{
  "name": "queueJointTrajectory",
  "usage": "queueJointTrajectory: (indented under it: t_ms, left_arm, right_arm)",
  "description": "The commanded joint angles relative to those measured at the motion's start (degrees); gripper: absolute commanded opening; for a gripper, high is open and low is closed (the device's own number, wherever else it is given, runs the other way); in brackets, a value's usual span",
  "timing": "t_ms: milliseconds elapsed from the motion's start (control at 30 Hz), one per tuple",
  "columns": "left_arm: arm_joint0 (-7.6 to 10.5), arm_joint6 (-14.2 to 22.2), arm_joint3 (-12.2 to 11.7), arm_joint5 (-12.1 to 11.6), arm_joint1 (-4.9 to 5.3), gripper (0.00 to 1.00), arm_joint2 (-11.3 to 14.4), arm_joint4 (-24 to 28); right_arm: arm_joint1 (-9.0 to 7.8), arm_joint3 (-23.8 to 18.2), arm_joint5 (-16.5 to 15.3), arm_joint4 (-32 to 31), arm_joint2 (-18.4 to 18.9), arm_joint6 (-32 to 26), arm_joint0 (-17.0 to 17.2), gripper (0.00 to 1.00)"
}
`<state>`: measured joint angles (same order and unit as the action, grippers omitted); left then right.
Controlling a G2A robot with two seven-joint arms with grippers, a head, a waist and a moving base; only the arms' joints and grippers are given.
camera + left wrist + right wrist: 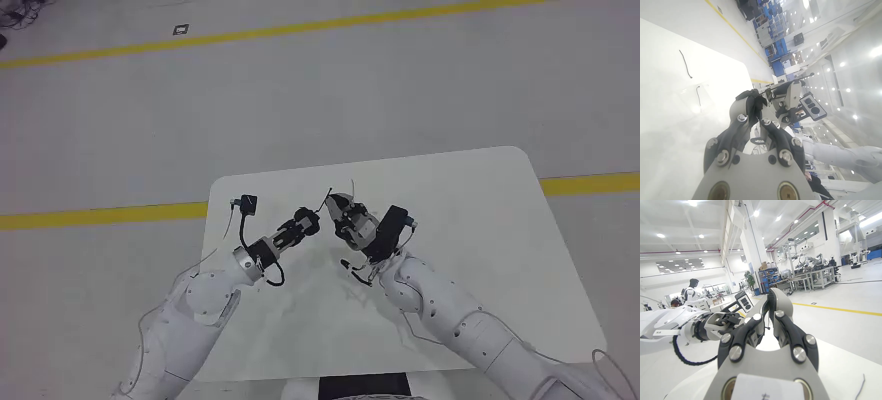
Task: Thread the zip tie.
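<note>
Above worktop [480, 230] centre: left end effector [305, 222] and right end effector [340, 212] tip to tip, both clamped on one zip tie [811, 74].

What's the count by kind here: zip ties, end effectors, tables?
Zip ties: 3 (held zip tie, loose zip tie, another loose zip tie)
End effectors: 2 (left end effector, right end effector)
Table: 1
Total: 6

I work in a big robotics lab: glossy pale floor [848, 291] with a yellow painted line [829, 308], metal-framed workbenches [810, 277], a rack of blue bins [768, 279], a white humanoid robot [690, 292].
</note>
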<state>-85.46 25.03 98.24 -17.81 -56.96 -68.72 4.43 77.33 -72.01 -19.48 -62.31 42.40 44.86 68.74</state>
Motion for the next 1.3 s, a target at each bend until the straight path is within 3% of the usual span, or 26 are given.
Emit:
queueJointTrajectory:
  t_ms: [0, 1267]
  left_arm:
    - [-0.03, 0.02, 0.05, 0.00, 0.00, 0.00, -0.08, 0.00]
    - [-0.32, 0.62, 0.28, 0.00, -0.29, 0.00, -0.09, -0.17]
  right_arm:
    - [-0.01, 0.09, 0.00, 0.00, -0.02, -0.05, -0.06, 0.00]
    - [0.23, 1.16, 0.00, 0.03, -0.36, 0.30, -0.54, 0.00]
